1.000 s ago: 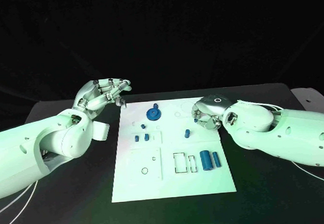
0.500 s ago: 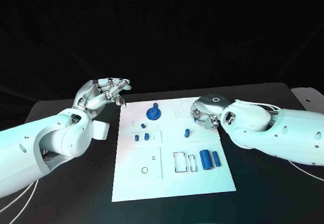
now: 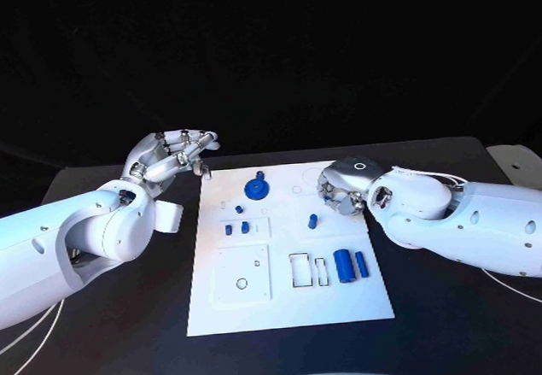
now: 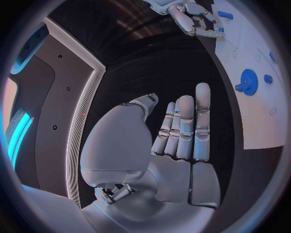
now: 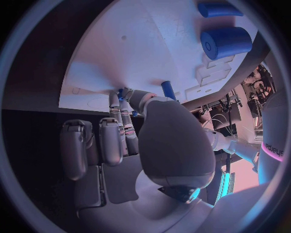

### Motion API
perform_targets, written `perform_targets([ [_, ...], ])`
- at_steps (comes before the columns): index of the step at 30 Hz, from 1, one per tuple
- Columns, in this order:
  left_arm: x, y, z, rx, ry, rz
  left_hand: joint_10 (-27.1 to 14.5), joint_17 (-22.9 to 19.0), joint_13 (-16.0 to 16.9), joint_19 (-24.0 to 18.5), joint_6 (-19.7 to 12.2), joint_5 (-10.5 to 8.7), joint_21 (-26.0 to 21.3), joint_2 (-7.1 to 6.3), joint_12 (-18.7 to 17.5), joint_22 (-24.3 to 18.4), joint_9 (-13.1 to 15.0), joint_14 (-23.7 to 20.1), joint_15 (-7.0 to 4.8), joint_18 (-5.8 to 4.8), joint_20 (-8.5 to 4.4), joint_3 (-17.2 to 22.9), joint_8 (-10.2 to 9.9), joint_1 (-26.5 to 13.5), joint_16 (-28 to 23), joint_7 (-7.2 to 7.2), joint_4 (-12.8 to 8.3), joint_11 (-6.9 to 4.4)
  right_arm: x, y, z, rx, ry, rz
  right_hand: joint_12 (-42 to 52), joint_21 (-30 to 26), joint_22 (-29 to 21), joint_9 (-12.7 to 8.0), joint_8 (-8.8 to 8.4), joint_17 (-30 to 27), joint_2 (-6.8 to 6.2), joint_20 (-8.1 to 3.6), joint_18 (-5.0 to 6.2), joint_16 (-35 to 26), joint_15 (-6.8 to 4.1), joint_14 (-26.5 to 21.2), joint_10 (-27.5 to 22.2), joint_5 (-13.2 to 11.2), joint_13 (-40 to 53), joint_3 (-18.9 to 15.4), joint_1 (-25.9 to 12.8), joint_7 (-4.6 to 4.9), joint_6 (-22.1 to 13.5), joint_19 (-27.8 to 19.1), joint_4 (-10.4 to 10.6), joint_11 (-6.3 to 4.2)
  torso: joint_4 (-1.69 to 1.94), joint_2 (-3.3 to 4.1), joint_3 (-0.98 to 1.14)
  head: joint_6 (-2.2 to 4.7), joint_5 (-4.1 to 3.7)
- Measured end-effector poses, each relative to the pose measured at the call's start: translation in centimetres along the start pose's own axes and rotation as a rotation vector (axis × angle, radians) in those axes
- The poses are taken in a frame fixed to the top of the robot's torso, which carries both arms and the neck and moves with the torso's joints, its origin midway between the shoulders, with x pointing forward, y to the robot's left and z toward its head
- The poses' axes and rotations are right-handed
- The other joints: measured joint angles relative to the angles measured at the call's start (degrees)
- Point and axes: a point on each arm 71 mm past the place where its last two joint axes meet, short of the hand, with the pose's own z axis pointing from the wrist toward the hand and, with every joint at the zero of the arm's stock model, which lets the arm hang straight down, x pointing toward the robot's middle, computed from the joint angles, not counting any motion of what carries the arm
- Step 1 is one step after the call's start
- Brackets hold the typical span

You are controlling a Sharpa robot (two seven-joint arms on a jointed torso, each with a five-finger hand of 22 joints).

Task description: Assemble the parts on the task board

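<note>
Task board point(image 3: 291, 297) flat on black counter point(image 3: 132, 333), blue parts on it.
Right hand point(image 3: 341, 192) low over board's right edge, pinching small blue part point(image 5: 125, 92) between fingertips.
Left hand point(image 3: 171, 158) raised off board's far left corner, fingers loosely curled, holding nothing.
Judgement: parts light, rigid, smooth plastic; large cylinder point(image 3: 344, 265) may roll, so grip across its sides.

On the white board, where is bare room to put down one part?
The near strip of the white task board, below the large blue cylinder, is bare. Crowded: around the blue gear and beside the right hand.
</note>
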Motion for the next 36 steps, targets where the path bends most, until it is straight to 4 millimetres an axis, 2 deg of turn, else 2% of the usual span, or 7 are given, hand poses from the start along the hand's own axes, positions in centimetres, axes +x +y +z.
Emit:
perform_targets([
  [9,0.0,0.1,0.0,-0.009,-0.001,0.000,-0.2,-0.1,-0.1,0.0,-0.4,0.00,0.0,-0.22,0.0,-0.1,-0.1,0.0,0.00,0.00,0.00,0.0,0.0,0.2,0.0,0.00,0.0,0.21,0.1,0.3,0.1,-0.001,-0.003,-0.016,-0.3,1.7,0.0,0.4,0.45,0.0,1.14,-0.41,0.00,0.0,-0.41,0.0,0.5,0.5,0.2,0.0,0.5,0.05,0.8,0.0,-1.8,0.48,0.01,-0.01,0.00,-0.01,-0.08],
  [11,0.0,0.1,0.0,-0.010,-0.001,0.000,-0.2,-0.1,-0.1,0.0,-0.4,0.00,0.0,-0.22,0.0,-0.1,-0.2,0.0,0.00,0.00,0.00,0.0,0.0,0.2,0.0,0.00,0.0,0.19,0.1,0.3,0.1,-0.001,-0.005,-0.023,-0.3,2.0,0.0,0.5,0.66,0.0,1.29,-0.41,-0.62,0.0,-0.41,0.0,0.5,0.6,0.4,0.1,0.5,0.05,0.8,0.0,-1.9,0.49,0.01,-0.01,-0.01,-0.01,-0.12],
  [17,0.0,0.1,0.0,-0.015,-0.001,0.000,-0.6,-0.2,-0.1,0.0,-0.6,0.00,-0.2,-0.22,0.0,-0.2,-0.2,0.0,0.00,0.00,0.00,-0.1,0.0,0.2,0.0,0.20,-0.1,0.21,0.2,0.5,0.0,-0.001,-0.013,-0.035,-0.6,2.0,0.0,0.5,0.67,0.0,1.66,-0.41,-0.61,0.0,-0.41,0.0,0.7,0.7,0.4,0.1,0.8,0.05,0.8,0.0,-2.2,0.69,0.01,-0.01,-0.01,-0.03,-0.18],
  [36,-0.2,0.3,0.0,-0.033,-0.006,0.002,-1.5,-0.4,-0.2,0.0,-1.3,0.21,-0.7,0.02,0.2,-0.4,-0.4,-0.4,0.38,0.00,-0.01,-0.2,0.0,0.5,0.0,0.52,-0.2,0.59,-0.3,0.6,-1.1,-0.005,-0.072,-0.018,-0.5,2.4,0.0,0.5,0.60,0.0,1.81,-0.41,-0.53,0.0,-0.40,0.0,0.8,0.7,0.4,0.3,0.9,0.04,0.7,0.0,-2.4,0.80,-0.04,-0.01,0.01,0.27,-0.19],
])
